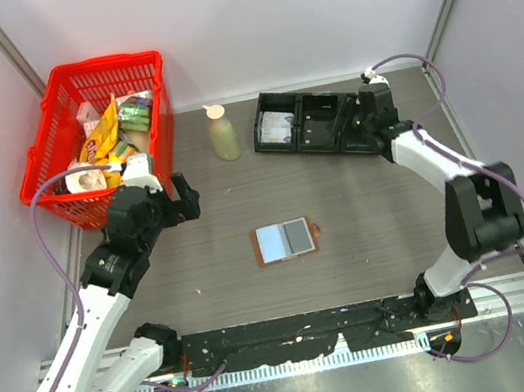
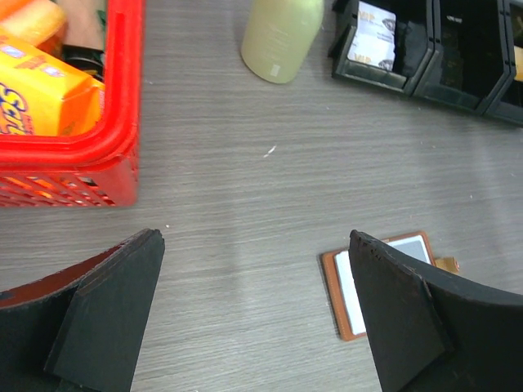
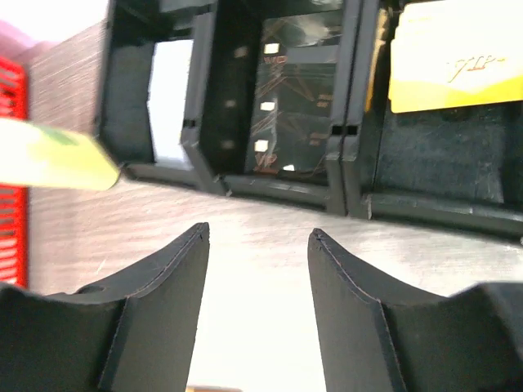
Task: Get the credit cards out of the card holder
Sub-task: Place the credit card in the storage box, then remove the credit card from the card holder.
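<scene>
Though flat and open, a brown leather-like rectangular card holder (image 1: 286,241).

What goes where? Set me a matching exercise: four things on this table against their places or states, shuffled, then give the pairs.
Things:
1. red basket
2. bottle
3. black tray
4. card holder

Places or states:
a. lies open, flat, at the centre
b. far-left corner, holding snack packets
c. stands upright between the red basket and the black tray
d. far side, right of centre

Pairs: 1-b, 2-c, 3-d, 4-a
</scene>
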Motion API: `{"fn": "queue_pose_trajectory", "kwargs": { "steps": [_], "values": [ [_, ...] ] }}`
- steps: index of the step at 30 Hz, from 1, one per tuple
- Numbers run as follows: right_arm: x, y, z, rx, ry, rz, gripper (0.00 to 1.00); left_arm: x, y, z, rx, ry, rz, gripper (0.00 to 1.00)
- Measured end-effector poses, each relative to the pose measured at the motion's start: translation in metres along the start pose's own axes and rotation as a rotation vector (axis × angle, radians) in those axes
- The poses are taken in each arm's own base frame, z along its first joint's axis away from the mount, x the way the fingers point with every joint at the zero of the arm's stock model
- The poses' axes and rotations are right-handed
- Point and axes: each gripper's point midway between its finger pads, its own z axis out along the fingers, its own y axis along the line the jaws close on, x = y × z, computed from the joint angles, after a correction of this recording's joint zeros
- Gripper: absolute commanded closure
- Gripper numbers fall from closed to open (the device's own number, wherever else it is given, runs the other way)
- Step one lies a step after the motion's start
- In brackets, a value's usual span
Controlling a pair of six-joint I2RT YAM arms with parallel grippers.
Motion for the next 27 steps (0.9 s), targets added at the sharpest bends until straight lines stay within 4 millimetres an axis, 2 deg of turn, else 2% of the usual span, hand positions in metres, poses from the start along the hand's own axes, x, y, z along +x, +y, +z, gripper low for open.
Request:
{"fn": "queue_pose_trajectory", "kwargs": {
  "steps": [3,6,9,12,17,20,25,27],
  "values": [
    [-0.007,0.020,-0.040,-0.039,-0.049,-0.052,0.43,0.008,-0.007,0.006,0.031,0.040,-0.003,0.00],
    [0.004,0.049,-0.076,-0.119,-0.067,-0.113,0.43,0.018,-0.014,0.012,0.063,0.084,-0.020,0.01],
    [0.031,0.073,-0.096,-0.187,-0.034,-0.170,0.43,0.029,-0.026,0.019,0.101,0.133,-0.041,0.03],
    [0.075,0.090,-0.111,-0.249,0.049,-0.227,0.43,0.044,-0.046,0.023,0.151,0.190,-0.055,0.08],
    [0.137,0.105,-0.127,-0.316,0.176,-0.299,0.44,0.072,-0.097,0.012,0.276,0.248,-0.051,0.18],
    [0.170,0.108,-0.134,-0.342,0.247,-0.324,0.48,0.097,-0.120,0.007,0.323,0.292,-0.054,0.19],
    [0.203,0.101,-0.124,-0.322,0.327,-0.348,0.52,0.137,-0.139,0.011,0.318,0.379,-0.056,0.21],
    [0.216,0.092,-0.117,-0.298,0.360,-0.354,0.53,0.148,-0.143,0.014,0.307,0.397,-0.055,0.28]
  ]
}}
